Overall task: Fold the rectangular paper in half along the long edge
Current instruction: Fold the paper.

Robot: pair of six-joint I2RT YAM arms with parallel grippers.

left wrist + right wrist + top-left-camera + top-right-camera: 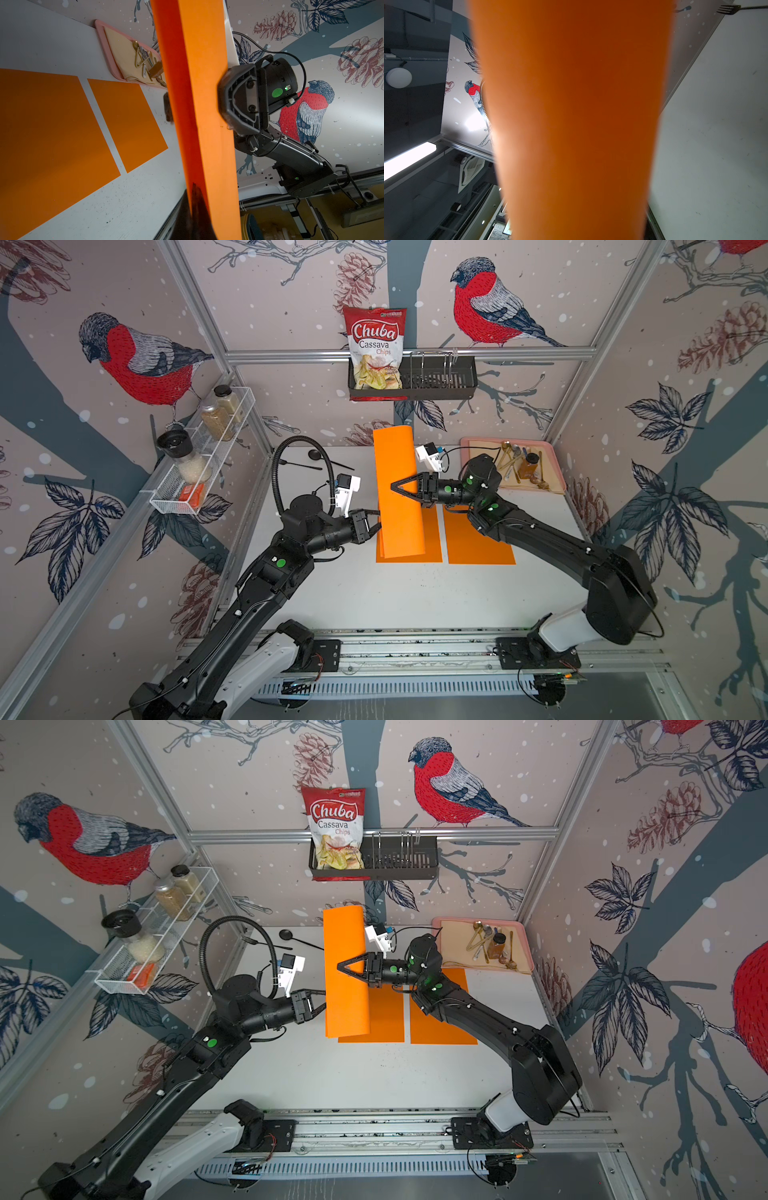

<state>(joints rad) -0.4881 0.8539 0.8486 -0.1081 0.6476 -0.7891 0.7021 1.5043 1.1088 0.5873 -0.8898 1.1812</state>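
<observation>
An orange rectangular paper [397, 472] [345, 952] is lifted off the white table and curled over on itself, standing roughly upright in both top views. At its left edge my left gripper [379, 522] [325, 1004] is shut on the paper; the left wrist view shows a dark fingertip [195, 195] against the sheet [203, 83]. My right gripper [392, 486] [338, 965] reaches in from the right, with one finger [239, 104] pressed on the outer face and the other behind the curl. Orange paper [571, 104] fills the right wrist view and hides those jaws.
Two more orange sheets [432, 543] [478, 539] lie flat on the table under and right of the lifted one. A pink tray [507, 440] with cutlery sits at the back right. A black spoon and fork [320, 458] lie at the back left. Wall racks [199, 472] [440, 381] hang above.
</observation>
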